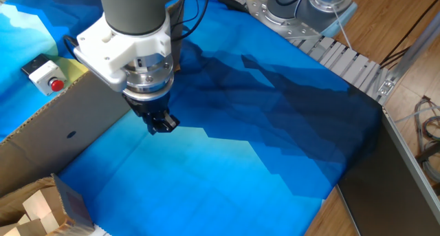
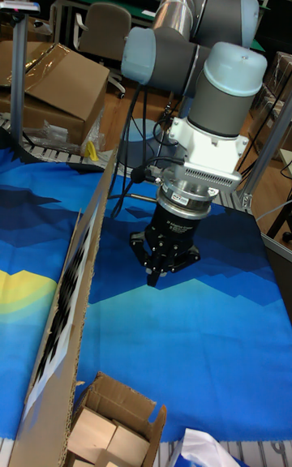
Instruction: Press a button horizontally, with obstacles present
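Although small, the button (image 1: 56, 84) looks rigid in its light white box (image 1: 41, 69), so you would push the red cap squarely, never grip it. From the fixed view, count one button, far left behind one stiff cardboard panel (image 1: 75, 119); the hand (image 1: 162, 124) hangs right of it. From the tall view, you can tell the hand (image 2: 154, 275) is clenched.

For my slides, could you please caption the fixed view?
Gripper hovers beside cardboard panel; red button sits behind it.

Gripper (image 2: 154, 272) hangs above blue cloth (image 2: 195, 337); cardboard panel (image 2: 77, 289) stands beside.
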Action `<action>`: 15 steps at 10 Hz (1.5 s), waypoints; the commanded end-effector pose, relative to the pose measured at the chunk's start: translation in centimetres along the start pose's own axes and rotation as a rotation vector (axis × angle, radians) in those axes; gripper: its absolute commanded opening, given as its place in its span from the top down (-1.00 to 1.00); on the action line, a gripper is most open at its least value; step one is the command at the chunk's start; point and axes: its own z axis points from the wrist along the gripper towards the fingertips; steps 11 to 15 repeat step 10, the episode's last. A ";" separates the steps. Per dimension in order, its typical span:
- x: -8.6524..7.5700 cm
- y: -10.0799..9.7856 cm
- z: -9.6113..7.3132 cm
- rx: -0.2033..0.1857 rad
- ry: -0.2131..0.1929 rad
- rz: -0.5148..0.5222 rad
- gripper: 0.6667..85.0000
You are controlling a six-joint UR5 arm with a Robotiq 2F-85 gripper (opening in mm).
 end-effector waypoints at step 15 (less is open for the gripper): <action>-1.5 -1.0 0.9 0.012 -0.076 -0.020 0.99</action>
